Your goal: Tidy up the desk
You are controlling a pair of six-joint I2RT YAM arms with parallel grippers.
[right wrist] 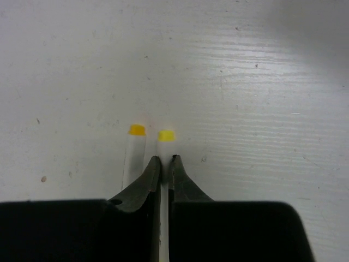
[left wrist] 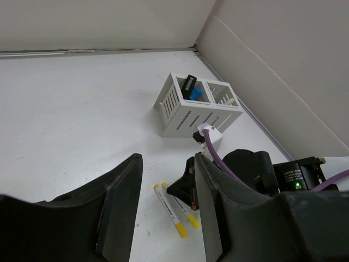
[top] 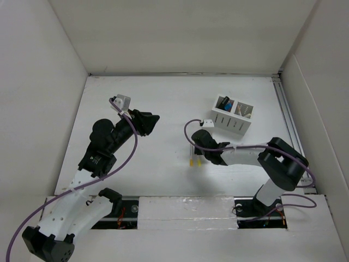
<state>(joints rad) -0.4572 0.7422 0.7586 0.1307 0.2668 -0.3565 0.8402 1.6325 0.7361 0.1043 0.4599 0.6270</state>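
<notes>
Two white markers with yellow ends lie side by side on the white desk [top: 163,103]. My right gripper [right wrist: 164,159] is down at the desk, shut on the right-hand marker [right wrist: 166,136]. The other marker [right wrist: 134,150] lies just left of its fingers, free. From the left wrist view the held marker [left wrist: 188,215] runs under the right gripper [left wrist: 188,188], with the free marker [left wrist: 170,210] beside it. My left gripper [left wrist: 168,158] hangs open and empty above the desk, left of the markers. In the top view it [top: 150,123] is left of the right gripper [top: 197,155].
A white slotted organizer box [top: 232,124] stands behind the right gripper, with a black item and a blue item in one compartment [left wrist: 191,87]. A metal rail [top: 286,109] runs along the desk's right edge. White panels wall the desk on three sides.
</notes>
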